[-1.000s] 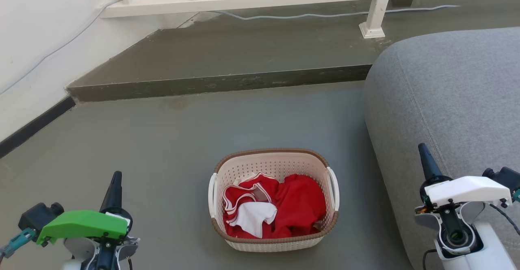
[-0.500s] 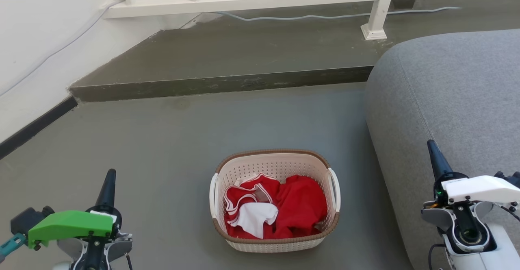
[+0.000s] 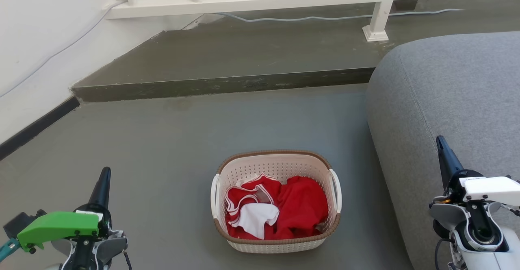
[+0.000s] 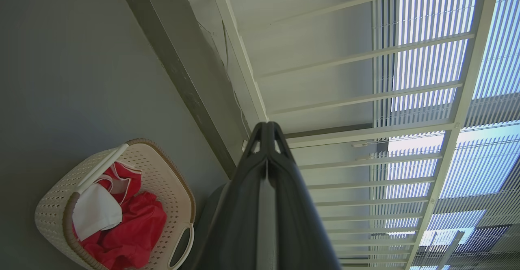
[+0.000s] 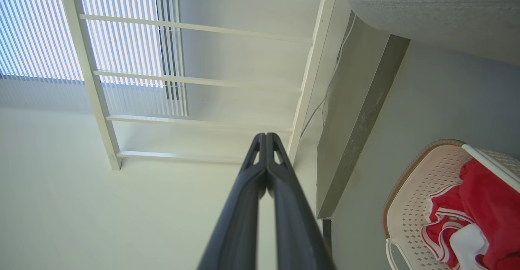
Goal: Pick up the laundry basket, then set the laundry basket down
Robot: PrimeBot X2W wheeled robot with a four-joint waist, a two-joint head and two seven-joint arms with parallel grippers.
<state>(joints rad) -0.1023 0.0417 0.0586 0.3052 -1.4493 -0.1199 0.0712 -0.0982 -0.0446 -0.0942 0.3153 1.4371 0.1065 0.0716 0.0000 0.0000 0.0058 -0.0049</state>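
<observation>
Cream laundry basket (image 3: 276, 246): probably handling stiff and light.
White loop handles (image 3: 336, 190): offering the best hold.
Left end effector (image 3: 105, 172), right end effector (image 3: 440, 140): sitting closed, empty.

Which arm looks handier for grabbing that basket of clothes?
Probably left: the left gripper has bare floor between it and the laundry basket, whereas the right gripper hangs by the sofa.

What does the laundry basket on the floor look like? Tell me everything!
The laundry basket is a small cream plastic tub with rounded corners, walls full of little holes and a brown woven-look rim. A white loop handle sits on each short side. It stands upright on the grey floor, holding crumpled red and white clothes. Nothing else touches it.
</observation>
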